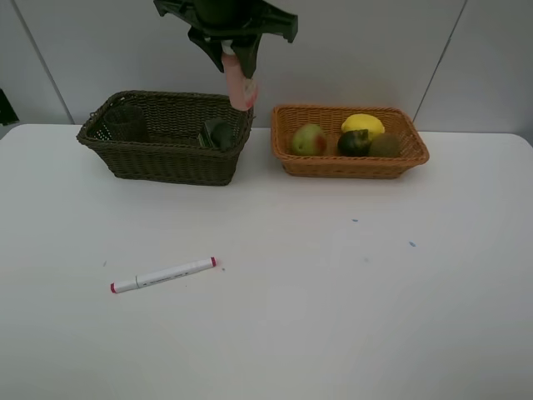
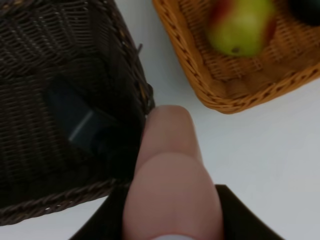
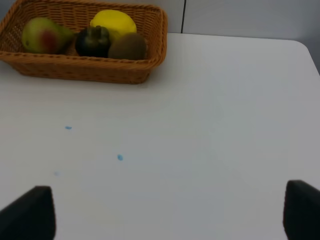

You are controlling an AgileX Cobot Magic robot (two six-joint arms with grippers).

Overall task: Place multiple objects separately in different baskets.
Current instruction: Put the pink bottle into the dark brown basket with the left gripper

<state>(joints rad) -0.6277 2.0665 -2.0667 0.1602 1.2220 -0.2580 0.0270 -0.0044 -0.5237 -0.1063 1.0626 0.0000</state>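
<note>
Exterior high: white table (image 1: 333, 317) (two blue specks (image 1: 411, 244)) against pale wall panels (image 1: 375, 50).

Pink bottle (image 2: 170, 180): blurred, near end cut off by frame edge. Pump bottle (image 1: 218, 133) half hidden behind dark basket (image 1: 166, 162) wall.

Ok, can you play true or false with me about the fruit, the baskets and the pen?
1. The lemon is in the orange basket. True.
2. The marker is inside the dark basket. False: it lies on the table, in front of that basket.
3. The left gripper holds a pink bottle. True.
4. The orange basket has just one fruit in it. False: four, lemon, mango, mangosteen and kiwi.
5. The right gripper holds the kiwi. False: it is open and holds nothing.
</note>
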